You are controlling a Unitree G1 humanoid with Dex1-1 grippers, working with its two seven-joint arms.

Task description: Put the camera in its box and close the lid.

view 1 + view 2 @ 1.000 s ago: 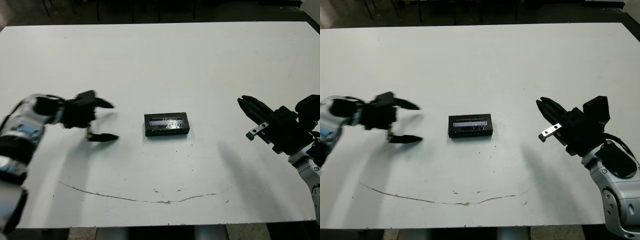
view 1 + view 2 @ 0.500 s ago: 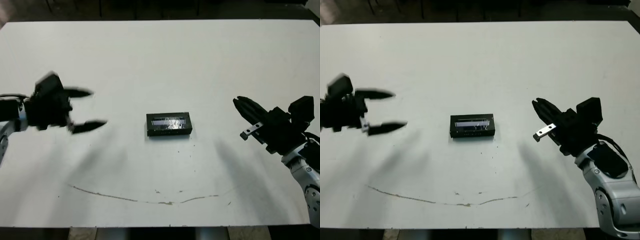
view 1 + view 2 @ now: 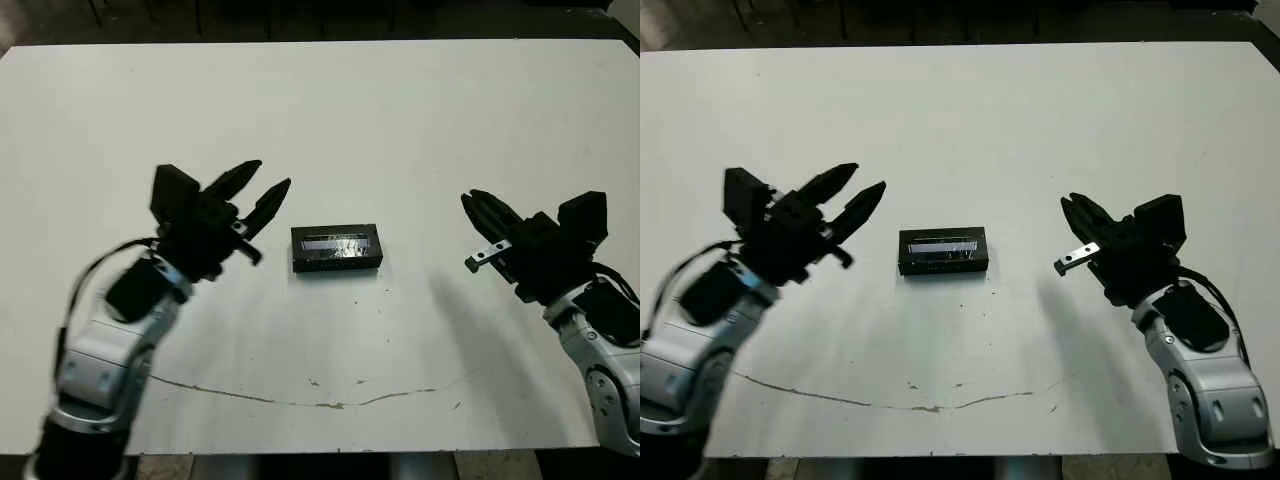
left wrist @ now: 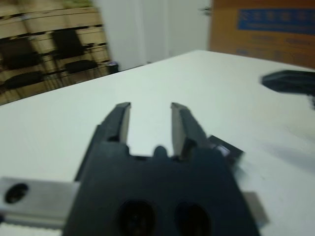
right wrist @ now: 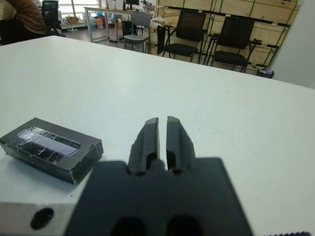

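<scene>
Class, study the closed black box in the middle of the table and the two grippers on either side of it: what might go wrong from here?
1. The box lies loose on the smooth table; a one-sided push from the open left gripper might slide it.
2. The right gripper is nearly shut, so it likely must open before gripping.
3. The lid looks already on, so the camera inside cannot be checked.

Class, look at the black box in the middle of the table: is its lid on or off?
On. The box lies shut, its lid's glossy window strip facing up and no white lining showing; neither pincer touches it.
</scene>
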